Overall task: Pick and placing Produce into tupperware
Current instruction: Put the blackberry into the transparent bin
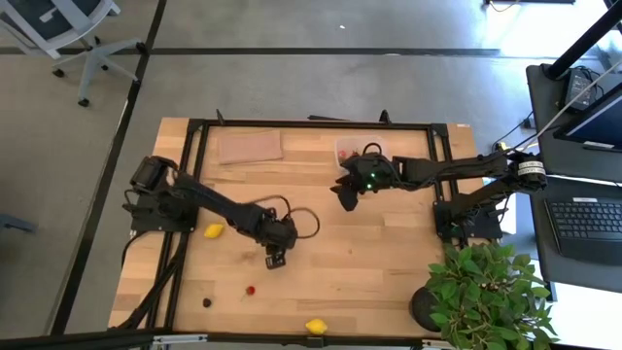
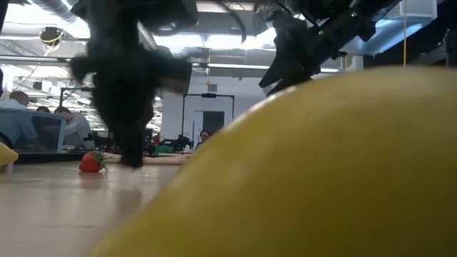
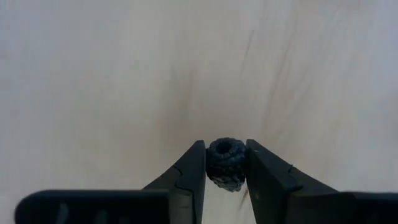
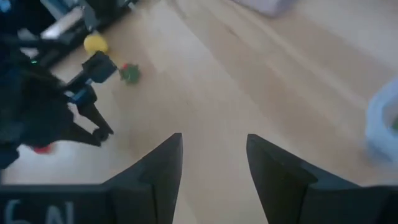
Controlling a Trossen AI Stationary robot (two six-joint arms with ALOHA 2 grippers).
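My left gripper (image 3: 225, 167) is down at the table near its middle, jaws closed snugly on a small dark berry (image 3: 226, 163) — in the left wrist view the berry sits squarely between the 2 fingers, just above the wood. The relation that matters now is where the tupperware (image 1: 348, 151) lies from this grip: up-table and to the right, at the far edge of the table, with open board between.

Nearly still, my right gripper (image 1: 348, 192) hovers just on the near side of that tub, fingers parted about halfway and holding nothing. It is much the nearer arm to the tub, so I judge my left arm's carry will have to come in beside it without clipping it.

Loose produce remains: a lemon (image 1: 213, 230) at the left, a strawberry (image 1: 251, 289) and a second lemon (image 1: 316, 326) along the near edge.
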